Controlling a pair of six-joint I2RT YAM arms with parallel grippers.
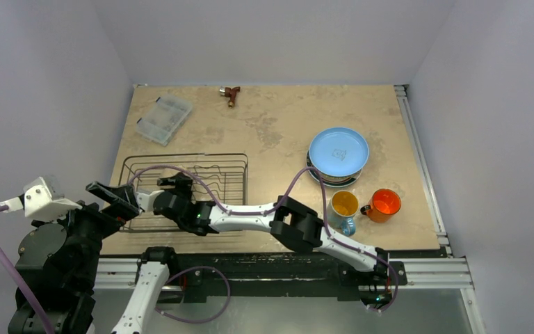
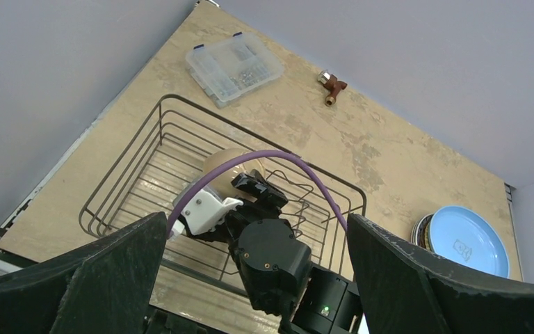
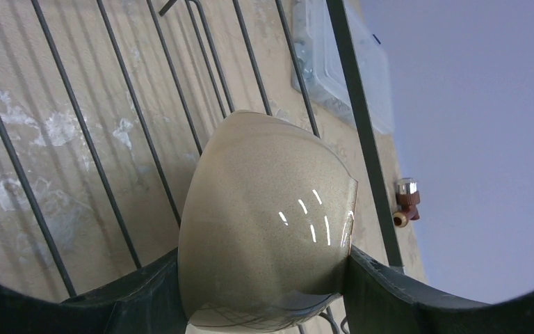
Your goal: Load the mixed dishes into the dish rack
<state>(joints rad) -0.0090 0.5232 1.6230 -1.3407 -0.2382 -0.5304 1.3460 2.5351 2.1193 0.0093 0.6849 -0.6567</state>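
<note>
The black wire dish rack (image 1: 208,156) stands at the left of the table. My right gripper (image 1: 177,182) reaches across into it and is shut on the small white speckled bowl (image 3: 264,216), held on its side over the rack's floor wires (image 3: 111,188). The bowl also shows in the left wrist view (image 2: 222,160). My left gripper (image 1: 115,197) is open and empty, raised near the rack's front left corner. The light blue plate (image 1: 338,153) lies on top of a stack with the green-rimmed plate (image 1: 330,179). The blue mug (image 1: 343,211) and orange mug (image 1: 384,204) stand in front of the stack.
A clear plastic compartment box (image 1: 163,119) lies behind the rack at the far left. A small brown tool (image 1: 231,94) lies at the table's far edge. Walls close in the table on three sides. My right arm's purple cable arches over the rack.
</note>
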